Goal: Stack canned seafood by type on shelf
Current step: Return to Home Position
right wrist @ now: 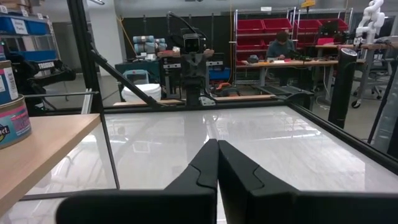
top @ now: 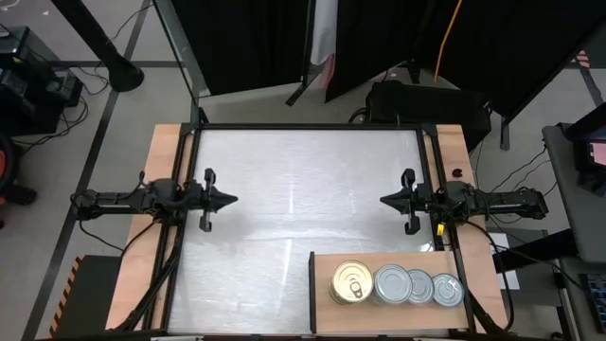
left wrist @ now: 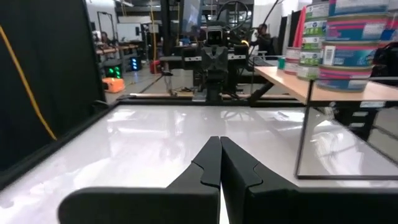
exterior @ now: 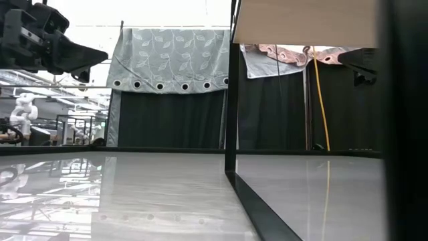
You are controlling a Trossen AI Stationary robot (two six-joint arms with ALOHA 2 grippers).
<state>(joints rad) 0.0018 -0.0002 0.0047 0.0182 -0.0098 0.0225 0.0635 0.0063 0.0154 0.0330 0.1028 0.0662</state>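
In the table's corner on the right arm's side, at the bottom of the high view, the light-brown rectangular wooden shelf carries the small flat round metal tins. They stand in four stacks in a row, close against one another. The stack at the inner end has a gold pull-ring top; the other three have silver-grey tops. The left wrist view shows the stacks several tins high, with teal, green and pink printed bands round their sides, on a board raised above the white glossy tabletop by a thin black frame. No tin lies loose on the tabletop, so the sorting looks done.

The left gripper hovers over the table's left side and the right gripper over its right side. Their tips point at each other, well apart from the shelf. On both, the fingers are pressed together and carry nothing.

The tins are probably rigid, dense for their size and smooth-walled, so a light pinch could slip. Their flat lids and bases stack well, yet a tall narrow stack would likely tip at a sideways nudge. The safest hold seems to be across the side wall, fingers on opposite sides, coming from above and keeping the tin level, clear of the pull-ring.
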